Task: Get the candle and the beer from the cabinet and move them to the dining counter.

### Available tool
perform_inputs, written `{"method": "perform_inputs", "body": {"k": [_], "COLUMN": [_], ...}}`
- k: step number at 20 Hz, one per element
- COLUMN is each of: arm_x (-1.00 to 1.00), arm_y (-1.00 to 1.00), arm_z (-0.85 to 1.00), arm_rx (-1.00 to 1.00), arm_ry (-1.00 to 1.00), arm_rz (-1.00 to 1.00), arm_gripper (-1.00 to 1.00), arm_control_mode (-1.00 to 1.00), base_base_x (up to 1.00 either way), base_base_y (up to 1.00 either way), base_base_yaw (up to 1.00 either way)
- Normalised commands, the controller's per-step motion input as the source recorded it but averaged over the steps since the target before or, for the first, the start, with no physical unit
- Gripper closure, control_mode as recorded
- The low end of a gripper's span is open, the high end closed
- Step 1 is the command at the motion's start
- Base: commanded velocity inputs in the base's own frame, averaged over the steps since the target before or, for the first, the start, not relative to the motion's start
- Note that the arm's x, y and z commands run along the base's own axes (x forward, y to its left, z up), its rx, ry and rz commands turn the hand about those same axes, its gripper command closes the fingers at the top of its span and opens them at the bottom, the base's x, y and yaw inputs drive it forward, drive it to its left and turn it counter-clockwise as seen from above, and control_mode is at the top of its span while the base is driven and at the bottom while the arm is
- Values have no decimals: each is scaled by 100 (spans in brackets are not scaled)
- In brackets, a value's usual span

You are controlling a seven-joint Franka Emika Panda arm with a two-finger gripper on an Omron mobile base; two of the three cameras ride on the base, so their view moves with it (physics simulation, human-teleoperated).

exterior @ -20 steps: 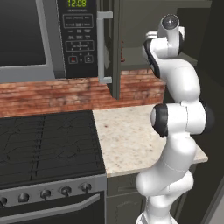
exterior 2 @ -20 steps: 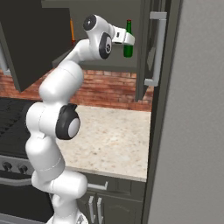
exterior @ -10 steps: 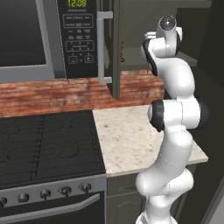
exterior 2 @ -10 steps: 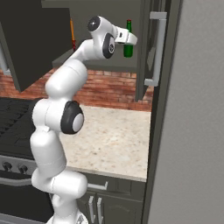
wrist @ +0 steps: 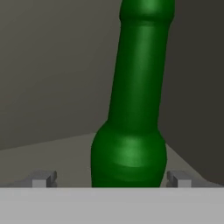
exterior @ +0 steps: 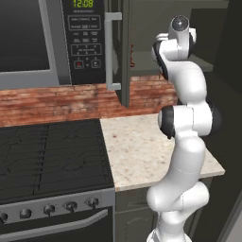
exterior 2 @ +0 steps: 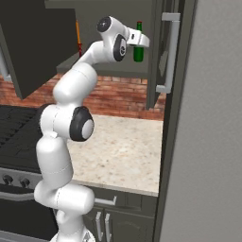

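Closest to me in the hand view, the gripper [wrist: 111,179] has its two fingertips spread as wide as they go, one on each side of the beer [wrist: 131,109], and I see a gap between each tip and the glass, so nothing is gripped yet. I read that wide stance as deliberate: the jaws straddle the fat lower body of the bottle so that closing would pinch it where it is thickest and steadiest, not on the narrow neck. The bottle stands upright on the shelf floor of the cabinet [exterior 2: 56,47], close to the back corner. From the right base view the gripper [exterior 2: 140,39] reaches level into the open cabinet with the beer [exterior 2: 138,47] just past it, which is why the arm is stretched up high over the small stone counter [exterior 2: 123,151] by the stove [exterior: 52,151]. Further left on the same shelf I see the candle [exterior 2: 78,35], well apart from the bottle and partly hidden by the open door, so it shouldn't get knocked. My judgement: the grasp on the beer is lined up and closing comes next.
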Motion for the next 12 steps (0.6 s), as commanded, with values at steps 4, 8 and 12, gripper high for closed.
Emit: {"method": "perform_inputs", "body": {"k": [4, 8, 12], "arm_x": [0, 0, 0], "arm_y": [-32, -22, -3], "arm_z": [0, 0, 0], "arm_rx": [0, 0, 0], "arm_ry": [0, 0, 0], "arm_rz": [0, 0, 0], "arm_gripper": [-100, -100, -100], "arm_control_mode": [-100, -100, -100], "base_base_x": [0, 0, 0], "base_base_y": [0, 0, 0], "base_base_yaw": [0, 0, 0]}}
